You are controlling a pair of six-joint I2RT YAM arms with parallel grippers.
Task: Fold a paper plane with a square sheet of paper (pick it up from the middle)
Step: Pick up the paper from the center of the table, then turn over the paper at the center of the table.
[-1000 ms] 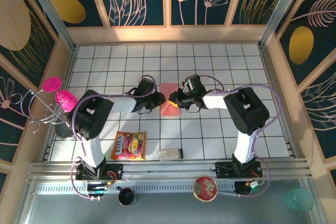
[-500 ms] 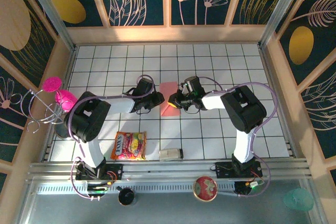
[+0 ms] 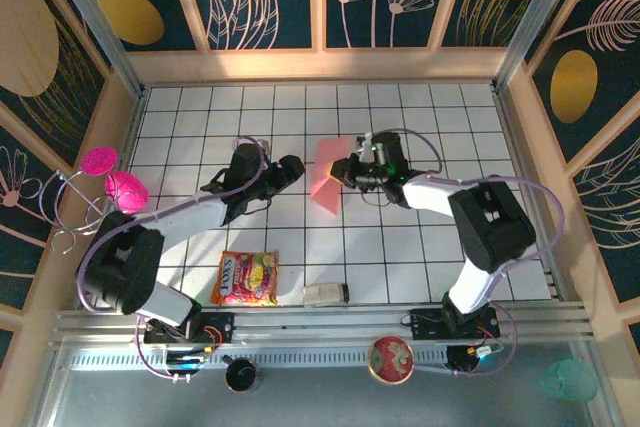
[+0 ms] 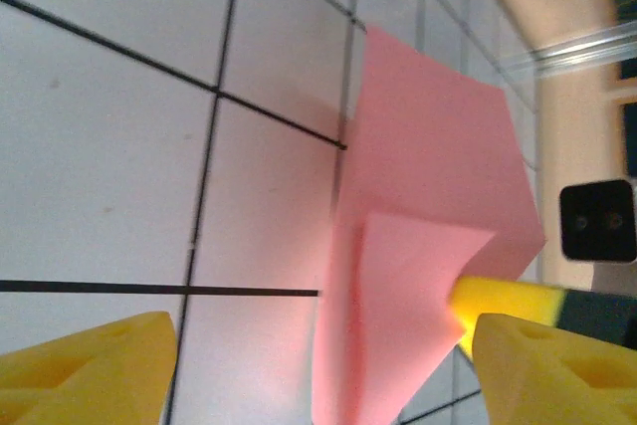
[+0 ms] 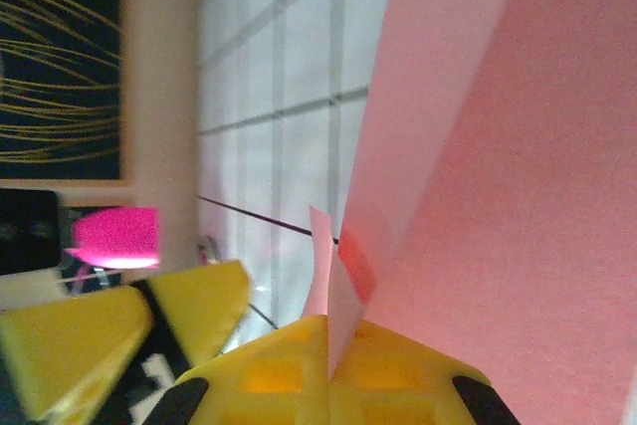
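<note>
Right claw [image 3: 346, 173] pinching paper [image 3: 326, 183], left claw [image 3: 289, 170] apparently spread

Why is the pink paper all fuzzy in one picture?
Right wrist: the paper is moving fast with the claw, so its edges and the wall behind smear. Left wrist: sharper, with a pinkish shadow on the tiles beside it. Top external: clear and evenly lit.
</note>
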